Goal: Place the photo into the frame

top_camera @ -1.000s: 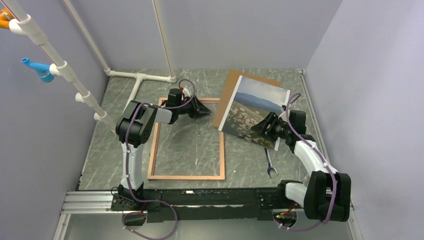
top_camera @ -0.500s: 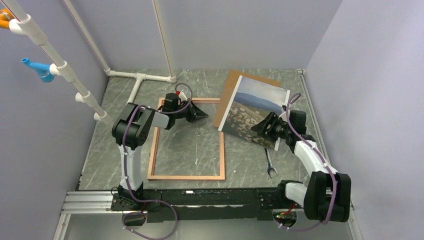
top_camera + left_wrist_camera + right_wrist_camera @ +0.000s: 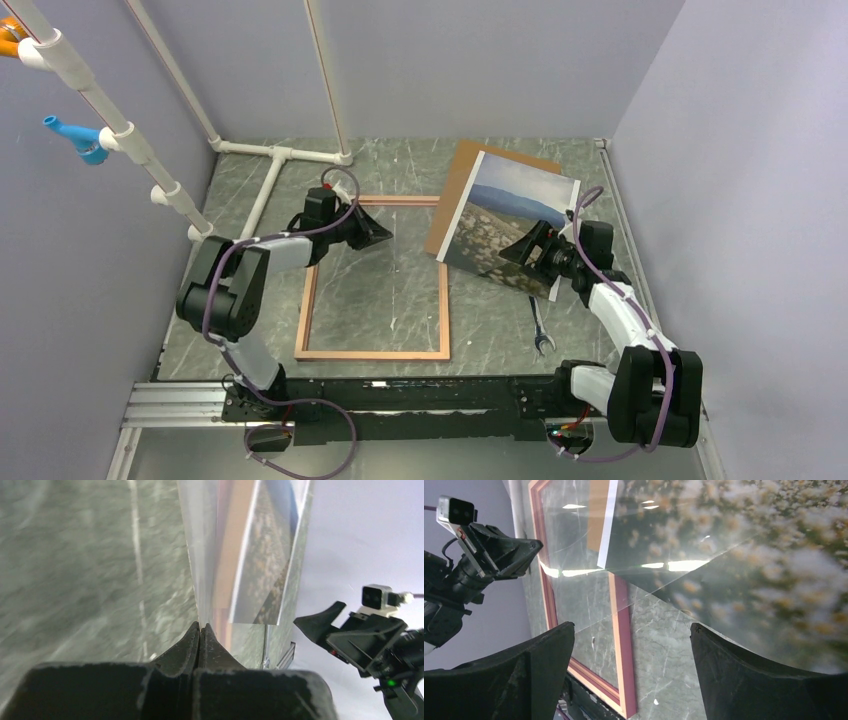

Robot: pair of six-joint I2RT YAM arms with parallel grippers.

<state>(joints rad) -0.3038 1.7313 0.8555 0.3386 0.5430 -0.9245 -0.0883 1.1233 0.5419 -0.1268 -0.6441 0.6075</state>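
we see a grey-green marbled table [image 3: 490, 320] with pale veins, walled on three sides. on its middle left lies the frame [image 3: 370, 354], flat, bare table showing through it. over the frame a clear sheet [image 3: 584, 595] stands tilted; we cannot tell whether its low edge touches the table. at the far right lies a brown board [image 3: 450, 205], turned askew, and the photo [image 3: 510, 215] lies on it face up, its near edge reaching past the board. just near of the photo a wrench [image 3: 540, 328] lies on the table. at the far left we see a white pipe tee [image 3: 290, 152] lying along the table.
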